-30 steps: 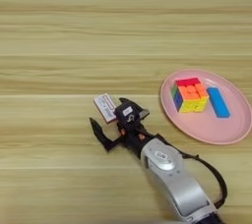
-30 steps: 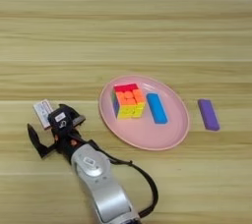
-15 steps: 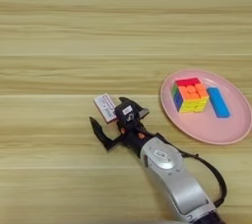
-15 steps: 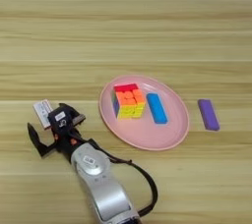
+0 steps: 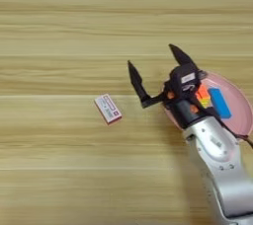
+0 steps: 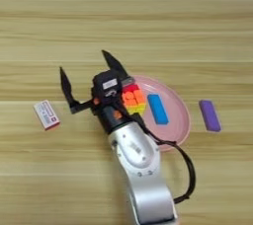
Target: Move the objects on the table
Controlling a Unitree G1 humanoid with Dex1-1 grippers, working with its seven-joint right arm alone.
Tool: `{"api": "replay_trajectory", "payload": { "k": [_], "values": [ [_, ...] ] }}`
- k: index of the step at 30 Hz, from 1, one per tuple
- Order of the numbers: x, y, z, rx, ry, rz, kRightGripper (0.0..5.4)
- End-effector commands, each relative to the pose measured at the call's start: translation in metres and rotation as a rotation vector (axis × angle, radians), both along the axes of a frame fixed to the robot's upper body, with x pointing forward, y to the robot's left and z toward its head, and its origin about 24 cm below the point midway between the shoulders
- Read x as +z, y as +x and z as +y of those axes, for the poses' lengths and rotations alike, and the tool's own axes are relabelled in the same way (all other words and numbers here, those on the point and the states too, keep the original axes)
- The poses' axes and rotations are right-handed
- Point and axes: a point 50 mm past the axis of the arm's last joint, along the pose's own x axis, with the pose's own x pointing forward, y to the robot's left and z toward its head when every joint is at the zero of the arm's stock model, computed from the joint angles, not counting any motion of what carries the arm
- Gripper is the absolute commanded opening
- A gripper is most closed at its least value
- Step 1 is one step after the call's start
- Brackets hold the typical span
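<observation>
Right eye view shows the whole layout, yet the silver forearm (image 6: 141, 169) and black wrist housing cover the left part of the puzzle cube (image 6: 134, 99), so only its red, orange and yellow tiles toward the right can be read. In the left eye view the pink plate (image 5: 237, 115) is cut by the right edge, and the cube there is almost wholly hidden behind the wrist. The print on the white-and-red box (image 6: 46, 114) is too small to make out.

The right arm rises from the bottom edge and slants up and to the left. Its gripper (image 6: 88, 71) stands at the plate's left rim, just left of the cube, with the 2 black fingers spread wide in a V, both tips pointing up and somewhat left, and nothing held between them.

The blue block (image 6: 157, 108) lies flat on the plate just right of the cube, apart from it. A purple block (image 6: 209, 115) lies on the table (image 6: 148, 17) to the right of the plate, seen only in the right eye view. The box lies well left of the gripper.

1 second ago the gripper was at the box with its fingers around it; it has since moved right to the plate's edge, leaving the box behind on the wood.
</observation>
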Motion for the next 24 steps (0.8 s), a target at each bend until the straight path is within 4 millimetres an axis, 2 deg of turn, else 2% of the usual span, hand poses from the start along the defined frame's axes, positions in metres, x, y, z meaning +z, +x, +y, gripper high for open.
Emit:
{"api": "replay_trajectory", "payload": {
  "k": [1,6,10,17,20,24],
  "values": [
    [0.024,0.002,-0.033,-0.112,0.027,-0.110,5.38],
    [0.032,-0.001,-0.069,-0.240,0.039,-0.132,5.38],
    [0.028,-0.001,-0.090,-0.347,0.089,-0.128,5.38],
    [0.018,0.002,-0.091,-0.355,0.099,-0.089,5.38],
    [0.020,0.003,-0.092,-0.385,0.079,-0.148,5.38],
    [0.013,0.006,-0.088,-0.361,0.094,-0.171,5.38]
  ]
}}
